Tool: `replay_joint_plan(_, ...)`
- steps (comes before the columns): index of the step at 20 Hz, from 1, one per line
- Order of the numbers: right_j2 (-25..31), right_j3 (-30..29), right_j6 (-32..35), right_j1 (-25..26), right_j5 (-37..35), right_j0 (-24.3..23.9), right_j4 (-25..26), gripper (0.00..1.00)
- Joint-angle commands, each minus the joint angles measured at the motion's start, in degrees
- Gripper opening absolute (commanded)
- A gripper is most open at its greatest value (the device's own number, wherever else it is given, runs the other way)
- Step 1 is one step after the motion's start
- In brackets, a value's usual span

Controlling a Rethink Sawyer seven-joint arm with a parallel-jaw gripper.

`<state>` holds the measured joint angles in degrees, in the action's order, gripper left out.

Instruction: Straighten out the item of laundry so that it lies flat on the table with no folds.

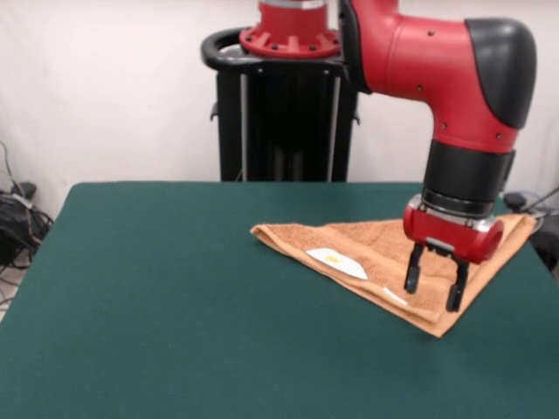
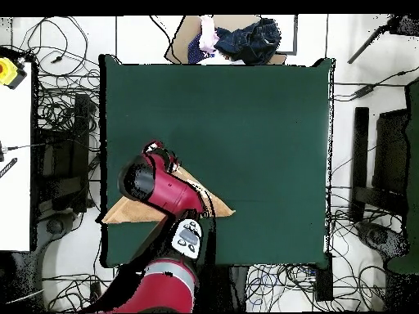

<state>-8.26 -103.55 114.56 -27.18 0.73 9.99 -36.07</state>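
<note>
The light orange towel (image 1: 367, 244) lies folded into a triangle on the right part of the dark green table (image 1: 175, 288), with one corner reaching the table's right edge. Its white label (image 1: 336, 263) faces up. My gripper (image 1: 433, 297) hangs just above the towel near its front corner, open and empty, pointing down. In the overhead view the arm covers the middle of the towel (image 2: 123, 213), and the gripper (image 2: 157, 154) shows at the towel's upper point on the table (image 2: 245, 123).
The robot's black pedestal (image 1: 288, 113) stands behind the table's far edge. A heap of dark blue cloth (image 2: 245, 37) lies on a brown board beyond the table. Cables cover the floor around it. A white side table (image 2: 16, 163) stands at the left.
</note>
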Motion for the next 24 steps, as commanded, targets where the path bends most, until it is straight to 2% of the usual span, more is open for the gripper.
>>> replay_joint_plan(1, 7.72, -2.36, 13.83, 1.22, 3.10, -0.50, 0.70, 1.00)
replay_joint_plan(8, 7.49, -1.05, 13.54, 2.62, 2.50, 0.38, -0.36, 1.00)
replay_joint_plan(18, 7.47, -2.53, 14.71, 2.47, 3.09, 1.58, -0.67, 1.00)
replay_joint_plan(24, 6.96, -2.16, 13.94, 2.54, 2.07, 0.88, -0.66, 1.00)
